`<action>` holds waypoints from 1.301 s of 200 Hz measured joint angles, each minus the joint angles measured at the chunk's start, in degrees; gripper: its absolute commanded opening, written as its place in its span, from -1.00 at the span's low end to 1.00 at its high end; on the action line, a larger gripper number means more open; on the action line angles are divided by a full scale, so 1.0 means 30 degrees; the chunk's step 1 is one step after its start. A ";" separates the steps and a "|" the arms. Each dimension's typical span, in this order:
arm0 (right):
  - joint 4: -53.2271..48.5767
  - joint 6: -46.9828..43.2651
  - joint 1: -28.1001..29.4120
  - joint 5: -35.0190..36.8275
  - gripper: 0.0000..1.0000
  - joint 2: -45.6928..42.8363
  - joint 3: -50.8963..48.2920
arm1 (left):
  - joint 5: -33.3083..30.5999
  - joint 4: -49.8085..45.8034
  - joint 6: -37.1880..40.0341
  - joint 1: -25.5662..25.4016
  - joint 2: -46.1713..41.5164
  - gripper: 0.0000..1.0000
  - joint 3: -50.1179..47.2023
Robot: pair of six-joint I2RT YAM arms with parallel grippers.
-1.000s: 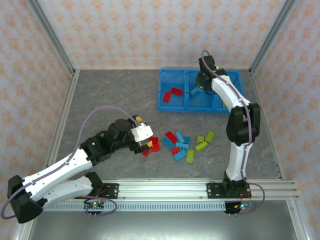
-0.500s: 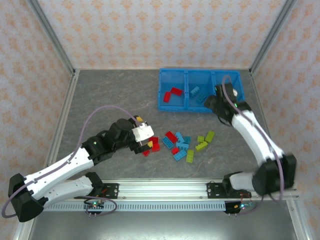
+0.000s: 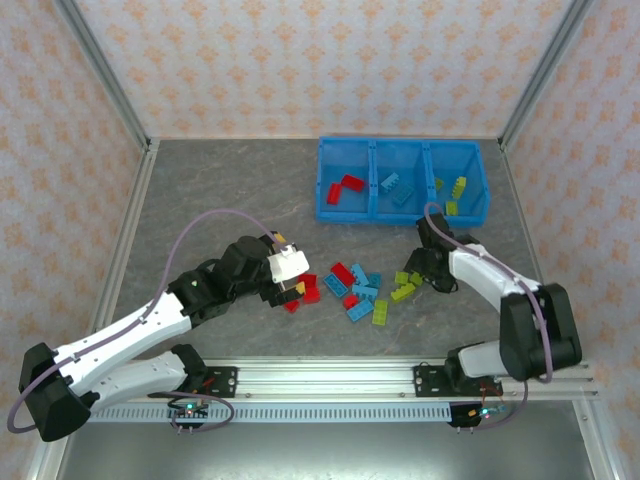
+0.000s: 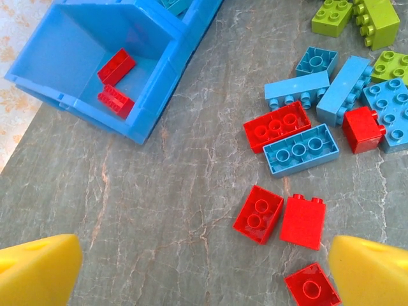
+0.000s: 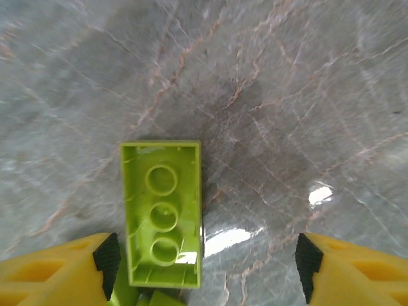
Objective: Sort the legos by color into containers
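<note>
Right pincer [image 5: 204, 271] is hanging low over the desk [image 5: 287, 95] with its jaws spread wide, gripping nothing. One yellow-green lego [image 5: 162, 213] is lying hollow side up just beside the finger [image 5: 57, 271] at the left of the wrist view, already between the pads. In the top view this pincer [image 3: 424, 272] is sitting at the right end of the loose heap, near the middle of the desk. It is on the near side of the blue bin [image 3: 322, 185], which is standing toward the far edge, right of centre. Left pincer [image 4: 204, 274] is likewise standing apart and empty, looking down on three loose red legos [image 4: 258, 213] at the left end of the heap.

Sorting is looking well begun but, by my reckoning, less than half finished. The bin's left compartment is holding two sorted red legos [image 3: 342, 187]. The middle compartment is holding a few light blue ones [image 3: 395, 187], and the right compartment is holding a few yellow-green ones [image 3: 455, 188]. No colour is appearing mixed. Lying loose on the desk are about five red pieces, roughly half a dozen loose blue legos [image 3: 360, 292] and about four loose green legos [image 3: 405, 285]. So most pieces are waiting outside the bin. The upturned lego is looking like the likeliest next candidate for the right compartment.
</note>
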 measured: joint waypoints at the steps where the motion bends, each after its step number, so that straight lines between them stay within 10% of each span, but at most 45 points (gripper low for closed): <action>1: 0.0022 0.0000 0.0000 0.0000 0.47 0.0044 0.0000 | -0.0007 0.0000 0.0000 0.0000 0.0000 1.00 0.0000; 50: 0.0984 -0.0073 0.0036 -0.0466 0.29 0.1770 0.0452 | -0.0364 -0.0007 0.0007 0.0015 0.0000 1.00 0.0000; 96: 0.1005 0.0262 0.0029 -0.0277 -0.38 0.1800 0.0423 | -0.0386 0.0000 0.0007 0.0015 0.0000 0.99 0.0000; 211: 0.0430 0.0277 -0.1851 0.2550 -0.51 -0.3730 0.5042 | -0.0393 -0.0015 0.0000 0.0015 -0.0211 1.00 0.0000; 260: 0.1100 -0.1100 -0.4415 0.3555 -0.49 0.2594 1.2808 | -0.0481 -0.0022 0.0007 0.0015 -0.0401 1.00 0.0000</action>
